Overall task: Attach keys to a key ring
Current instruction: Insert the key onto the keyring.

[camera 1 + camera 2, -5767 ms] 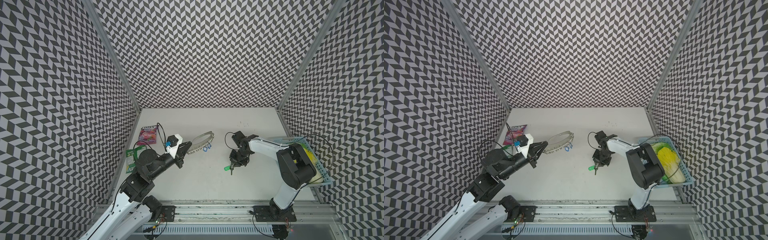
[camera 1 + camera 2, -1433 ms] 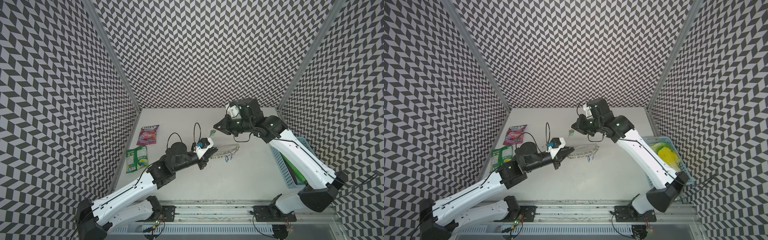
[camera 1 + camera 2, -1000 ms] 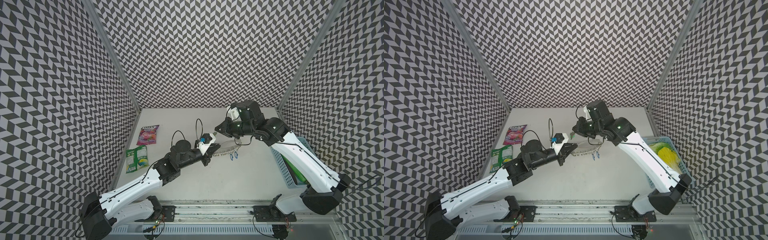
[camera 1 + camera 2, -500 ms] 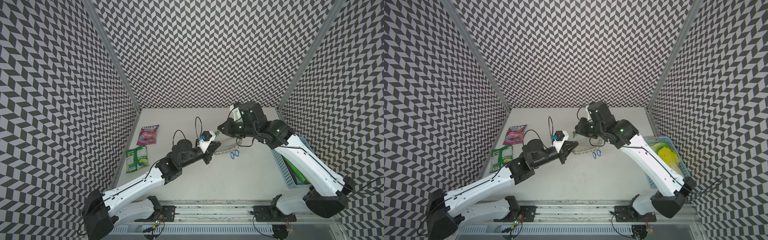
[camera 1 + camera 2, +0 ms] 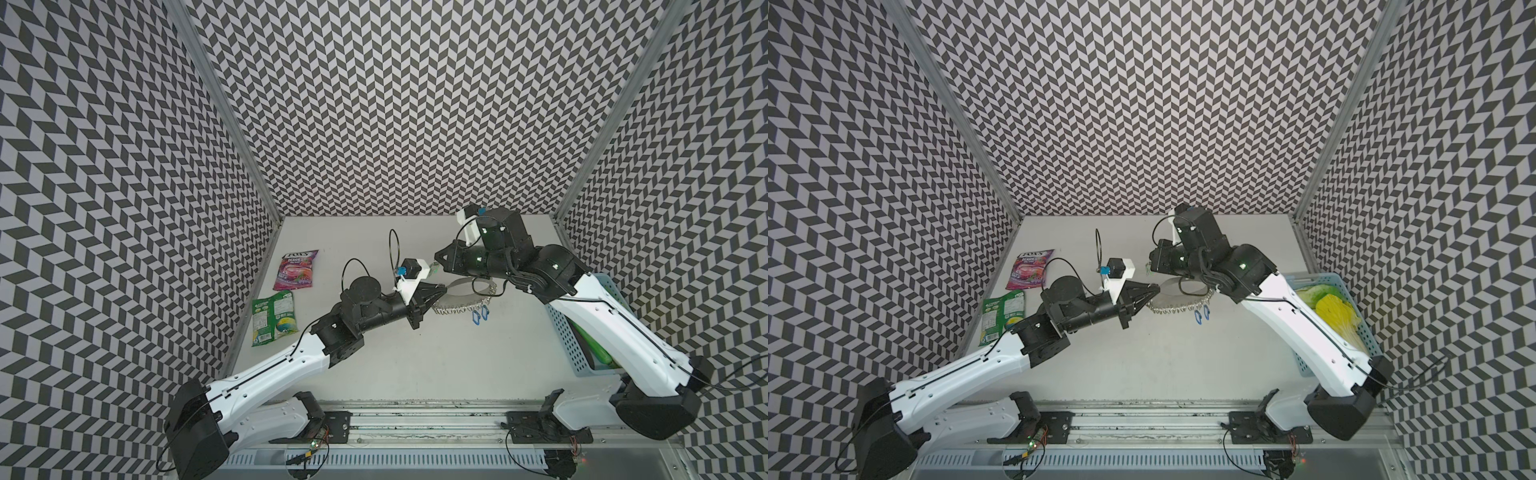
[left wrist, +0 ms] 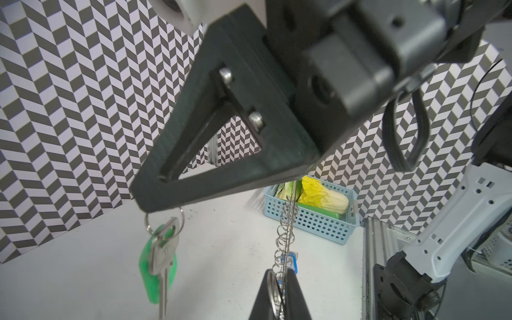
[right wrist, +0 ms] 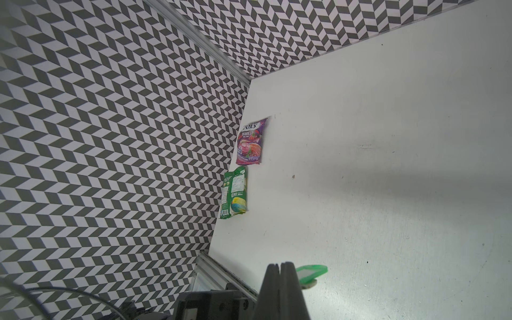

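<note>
The left fingers (image 6: 263, 299) were clamped narrow on one end of the key ring (image 5: 465, 289), holding its gray plate up off the desk (image 5: 415, 365) with two blue tags (image 5: 478, 316) dangling from the fringe. The right fingers (image 6: 221, 182) were pinched shut on the small ring of the keys (image 6: 162, 257), which hung just beside the key ring without touching it.
</note>
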`<act>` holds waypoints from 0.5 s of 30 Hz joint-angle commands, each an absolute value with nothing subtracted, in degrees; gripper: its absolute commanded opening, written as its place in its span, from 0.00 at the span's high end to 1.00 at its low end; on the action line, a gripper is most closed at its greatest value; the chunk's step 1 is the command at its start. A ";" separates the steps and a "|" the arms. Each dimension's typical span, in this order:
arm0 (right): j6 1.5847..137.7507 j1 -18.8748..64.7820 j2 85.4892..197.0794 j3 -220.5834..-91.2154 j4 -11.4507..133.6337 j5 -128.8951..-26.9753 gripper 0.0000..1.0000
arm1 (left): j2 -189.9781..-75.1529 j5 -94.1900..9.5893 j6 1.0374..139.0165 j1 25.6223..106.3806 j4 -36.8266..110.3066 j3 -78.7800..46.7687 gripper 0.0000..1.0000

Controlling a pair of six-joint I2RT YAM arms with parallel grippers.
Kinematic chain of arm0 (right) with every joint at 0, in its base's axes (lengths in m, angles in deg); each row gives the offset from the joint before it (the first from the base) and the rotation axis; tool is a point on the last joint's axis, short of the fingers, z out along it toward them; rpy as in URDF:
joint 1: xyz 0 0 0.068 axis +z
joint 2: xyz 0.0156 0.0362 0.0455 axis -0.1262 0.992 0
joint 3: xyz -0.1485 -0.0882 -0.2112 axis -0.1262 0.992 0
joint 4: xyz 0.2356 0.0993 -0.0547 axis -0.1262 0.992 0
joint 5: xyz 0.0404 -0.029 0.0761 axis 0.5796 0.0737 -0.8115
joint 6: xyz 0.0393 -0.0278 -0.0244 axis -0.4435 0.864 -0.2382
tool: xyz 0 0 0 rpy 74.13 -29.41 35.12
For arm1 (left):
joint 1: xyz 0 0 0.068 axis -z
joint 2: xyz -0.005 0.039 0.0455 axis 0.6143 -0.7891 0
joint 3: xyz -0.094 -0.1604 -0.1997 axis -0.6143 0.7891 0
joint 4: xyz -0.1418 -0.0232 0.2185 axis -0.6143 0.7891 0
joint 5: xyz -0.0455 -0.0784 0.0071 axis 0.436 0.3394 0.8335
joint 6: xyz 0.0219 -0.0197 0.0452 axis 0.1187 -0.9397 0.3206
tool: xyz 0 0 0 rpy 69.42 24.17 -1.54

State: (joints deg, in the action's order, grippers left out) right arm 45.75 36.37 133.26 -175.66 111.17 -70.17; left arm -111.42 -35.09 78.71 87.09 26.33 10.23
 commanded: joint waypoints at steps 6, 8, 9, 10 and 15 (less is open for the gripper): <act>49.62 36.97 130.60 -174.94 106.74 -68.53 1.00 | -111.20 -24.41 69.13 84.51 19.19 8.02 1.00; 50.29 37.05 130.23 -174.94 106.52 -68.49 1.00 | -111.36 -22.90 67.65 84.12 18.67 7.88 1.00; 50.68 37.04 130.12 -174.86 106.54 -68.48 1.00 | -111.53 -22.02 66.66 83.73 18.37 7.79 1.00; 50.95 37.05 129.90 -174.81 106.43 -68.57 1.00 | -111.67 -21.01 65.69 83.37 17.63 7.78 1.00; 52.18 37.25 128.45 -173.38 104.71 -69.50 1.00 | -113.34 -16.42 61.26 82.08 15.76 6.81 1.00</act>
State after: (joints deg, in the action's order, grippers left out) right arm 50.15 36.67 130.53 -174.26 108.65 -69.40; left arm -112.69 -21.19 65.75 82.79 21.22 9.77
